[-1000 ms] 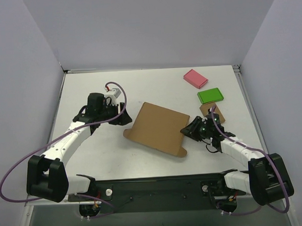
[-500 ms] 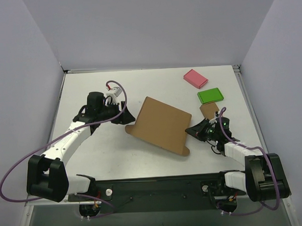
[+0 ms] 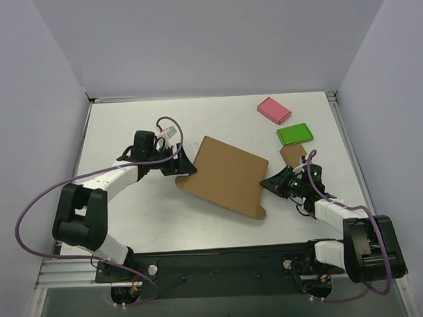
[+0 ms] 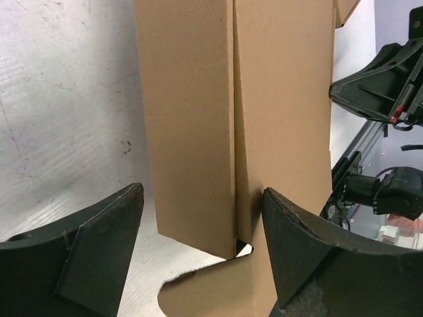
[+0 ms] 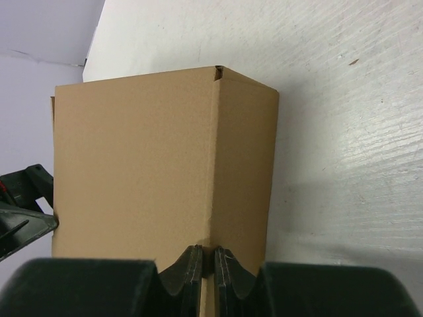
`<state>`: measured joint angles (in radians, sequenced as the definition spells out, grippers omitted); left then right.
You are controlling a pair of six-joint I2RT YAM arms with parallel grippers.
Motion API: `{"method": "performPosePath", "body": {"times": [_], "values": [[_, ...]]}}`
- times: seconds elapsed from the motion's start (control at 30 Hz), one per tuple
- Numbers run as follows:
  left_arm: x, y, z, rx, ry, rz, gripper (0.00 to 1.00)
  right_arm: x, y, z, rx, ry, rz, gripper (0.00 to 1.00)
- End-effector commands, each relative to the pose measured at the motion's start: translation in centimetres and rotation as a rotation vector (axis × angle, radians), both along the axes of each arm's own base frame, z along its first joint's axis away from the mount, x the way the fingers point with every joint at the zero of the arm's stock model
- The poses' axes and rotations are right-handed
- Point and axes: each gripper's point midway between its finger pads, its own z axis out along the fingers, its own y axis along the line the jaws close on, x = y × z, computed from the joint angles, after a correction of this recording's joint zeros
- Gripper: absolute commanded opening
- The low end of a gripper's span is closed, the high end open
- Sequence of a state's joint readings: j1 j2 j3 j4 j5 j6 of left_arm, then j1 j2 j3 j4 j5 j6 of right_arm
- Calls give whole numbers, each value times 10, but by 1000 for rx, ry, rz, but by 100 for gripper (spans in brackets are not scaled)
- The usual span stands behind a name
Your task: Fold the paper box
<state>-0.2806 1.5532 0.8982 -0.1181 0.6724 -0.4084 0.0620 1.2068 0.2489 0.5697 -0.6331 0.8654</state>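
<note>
The paper box (image 3: 225, 177) is a large brown cardboard mailer lying tilted in the middle of the table. My left gripper (image 3: 178, 162) is at its left edge. In the left wrist view the gripper (image 4: 201, 244) is open, with two folded panels of the box (image 4: 277, 99) and a curved tab standing between its wide-apart fingers (image 4: 99, 254). My right gripper (image 3: 268, 183) is at the box's right edge. In the right wrist view the gripper (image 5: 206, 261) is shut on the folded corner edge of the box (image 5: 145, 165).
A pink block (image 3: 274, 110), a green block (image 3: 295, 134) and a small brown block (image 3: 292, 153) lie at the back right, just behind my right arm. The right arm also shows in the left wrist view (image 4: 377, 72). Grey walls enclose the table.
My left arm has reached right, bringing its gripper up to the box's left edge. The box and my right gripper shifted slightly right a second ago, then stayed still.
</note>
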Motion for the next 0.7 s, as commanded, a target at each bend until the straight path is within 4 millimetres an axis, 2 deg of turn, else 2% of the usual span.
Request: {"method": "performPosePath", "body": {"times": [0.0,0.37,0.57,0.67], "values": [[16,-11,23,-94,-71,-1,82,-24,-16,-41,-113,137,-16,0],[3,-25,-6,-141,67,-26,84,-21,-15,-36,-103,115,-8,0],[-3,-40,7,-252,77,-61,82,-20,-16,-32,-122,96,2,0],[-4,-41,13,-276,65,-60,72,-19,-15,-29,-136,84,13,0]]}}
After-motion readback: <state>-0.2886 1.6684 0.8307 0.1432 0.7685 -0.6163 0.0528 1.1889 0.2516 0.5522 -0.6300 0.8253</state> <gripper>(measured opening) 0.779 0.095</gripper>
